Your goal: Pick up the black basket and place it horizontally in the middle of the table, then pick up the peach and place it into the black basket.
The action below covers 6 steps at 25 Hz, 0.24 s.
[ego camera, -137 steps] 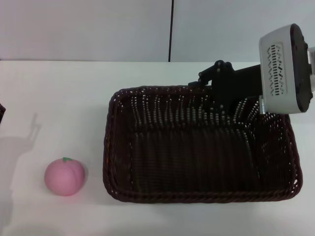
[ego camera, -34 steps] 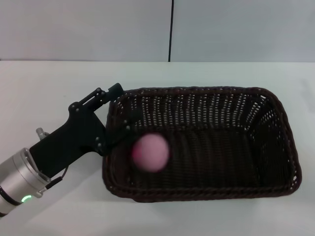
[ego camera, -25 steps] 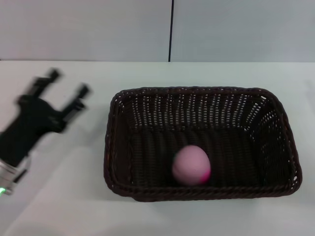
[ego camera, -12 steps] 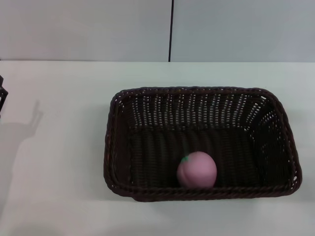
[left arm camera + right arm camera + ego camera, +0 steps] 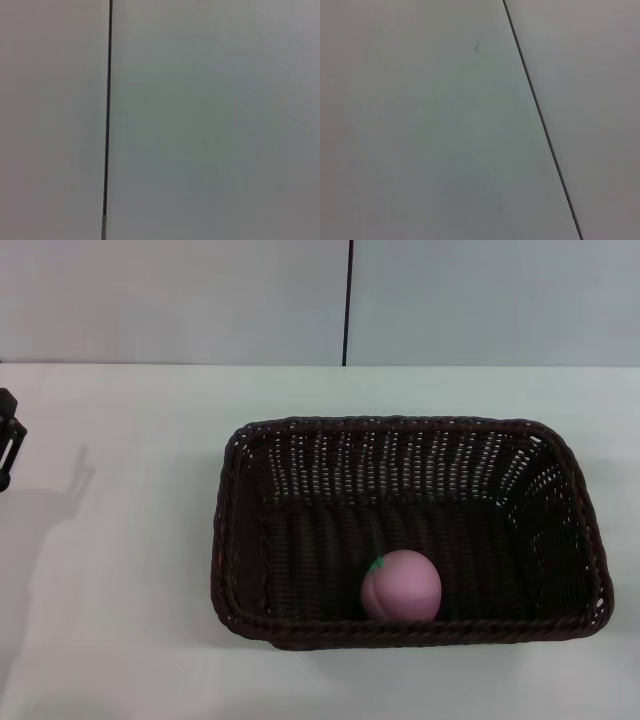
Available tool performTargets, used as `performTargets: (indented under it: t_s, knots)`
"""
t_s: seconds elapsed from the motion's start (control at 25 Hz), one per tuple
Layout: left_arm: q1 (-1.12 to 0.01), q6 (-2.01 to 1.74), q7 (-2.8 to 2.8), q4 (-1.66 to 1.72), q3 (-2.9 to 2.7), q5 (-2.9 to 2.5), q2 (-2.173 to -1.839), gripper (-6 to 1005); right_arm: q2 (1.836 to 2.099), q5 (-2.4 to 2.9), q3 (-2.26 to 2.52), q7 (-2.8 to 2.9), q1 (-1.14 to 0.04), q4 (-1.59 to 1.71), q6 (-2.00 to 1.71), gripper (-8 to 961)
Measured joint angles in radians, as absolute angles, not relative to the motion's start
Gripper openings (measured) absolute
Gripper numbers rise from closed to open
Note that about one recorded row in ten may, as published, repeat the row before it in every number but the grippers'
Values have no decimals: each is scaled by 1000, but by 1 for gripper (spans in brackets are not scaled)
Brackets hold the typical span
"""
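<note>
Left pincer (image 5: 8,440) barely shows at the counter's (image 5: 130,620) far left edge, well apart from everything; can't tell whether it is open or closed. Right pincer not seen from the head. Basket (image 5: 230,540) sits lengthwise across the counter, right of centre, flat on its base. Peach (image 5: 401,586) lies inside it on the floor, against the near wall, green stem tip pointing left. Both wrist cameras show only a pale wall with a dark seam (image 5: 107,120).

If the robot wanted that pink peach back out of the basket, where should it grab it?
Probably from straight above, gripping the peach across its round middle. It rests against the near wall of the black basket, whose tall woven sides block any sideways approach.
</note>
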<state>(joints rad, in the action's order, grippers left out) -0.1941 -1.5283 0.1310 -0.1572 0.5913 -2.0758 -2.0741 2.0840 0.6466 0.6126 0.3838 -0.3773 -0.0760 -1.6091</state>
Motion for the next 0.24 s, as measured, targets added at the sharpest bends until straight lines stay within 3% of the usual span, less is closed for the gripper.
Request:
performTargets:
  t_s: [0.24]
  knots:
    - [-189, -1533, 130, -158, 583, -2077, -2074, 815, 2083, 647, 613, 383, -379, -76, -1599, 680]
